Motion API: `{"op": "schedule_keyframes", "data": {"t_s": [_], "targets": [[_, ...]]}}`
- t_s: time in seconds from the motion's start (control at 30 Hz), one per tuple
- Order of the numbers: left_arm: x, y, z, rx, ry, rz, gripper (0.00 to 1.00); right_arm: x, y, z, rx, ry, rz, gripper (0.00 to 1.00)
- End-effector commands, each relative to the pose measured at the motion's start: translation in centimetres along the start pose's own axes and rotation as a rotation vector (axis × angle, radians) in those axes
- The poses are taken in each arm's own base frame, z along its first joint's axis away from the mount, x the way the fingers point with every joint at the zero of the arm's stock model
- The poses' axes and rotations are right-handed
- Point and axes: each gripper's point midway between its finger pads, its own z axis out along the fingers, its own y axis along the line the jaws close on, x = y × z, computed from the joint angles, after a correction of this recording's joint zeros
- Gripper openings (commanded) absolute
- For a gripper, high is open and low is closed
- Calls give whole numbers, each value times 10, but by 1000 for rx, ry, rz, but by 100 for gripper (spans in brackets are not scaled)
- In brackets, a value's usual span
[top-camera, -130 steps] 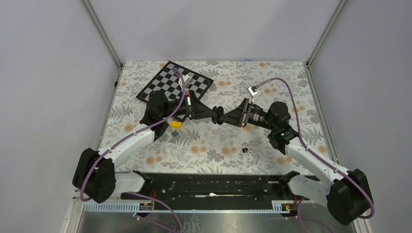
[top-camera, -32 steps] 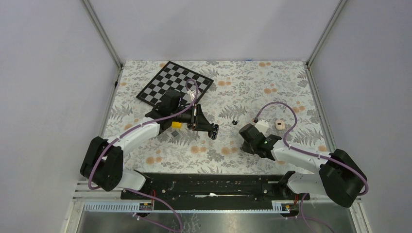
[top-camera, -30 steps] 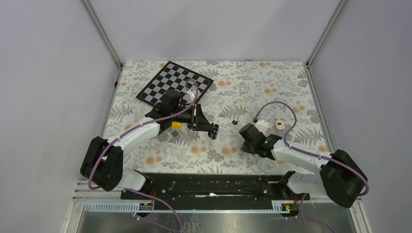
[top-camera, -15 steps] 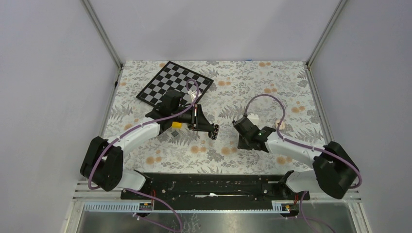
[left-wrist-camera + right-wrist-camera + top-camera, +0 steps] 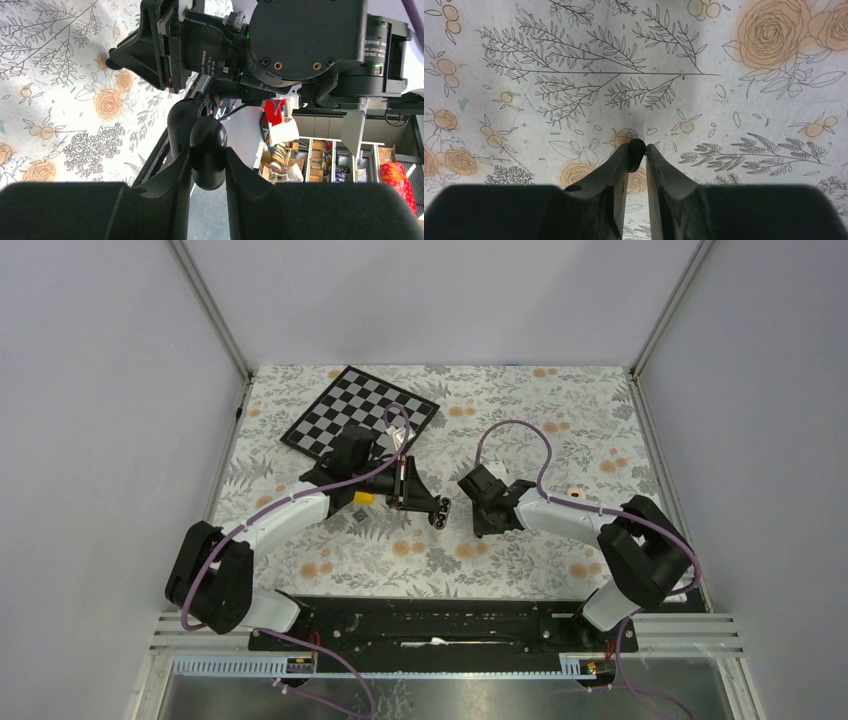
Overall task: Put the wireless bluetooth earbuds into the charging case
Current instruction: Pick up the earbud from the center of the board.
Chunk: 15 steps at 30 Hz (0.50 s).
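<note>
The charging case (image 5: pixel 207 150) is sitting between the fingers of the left end effector (image 5: pixel 438 509). An earbud (image 5: pixel 637 145) is sitting between the fingertips of the right end effector (image 5: pixel 637 153), down close to the worktop (image 5: pixel 520 400). The right end effector is hanging just right of the left one. A small block (image 5: pixel 363 497) is lying left of the left end effector, and a chessboard (image 5: pixel 345 410) is lying farther left and behind it.

Floral table (image 5: pixel 560 420): checkerboard (image 5: pixel 345 405), yellow block (image 5: pixel 363 497) left side.
</note>
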Motion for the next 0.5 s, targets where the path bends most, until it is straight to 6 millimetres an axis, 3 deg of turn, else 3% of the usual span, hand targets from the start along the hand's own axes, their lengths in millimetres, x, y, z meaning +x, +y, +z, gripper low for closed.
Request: {"op": "schedule_keyframes", "data": {"t_s": [0.0,0.47], "targets": [[-3,-10,-2,23,3,53,4,-8,8,-1,-18,-5,-16,27],[-4,-10,-1,24,5,54,4,-13,10,-7,-35,-40,37,36]]}}
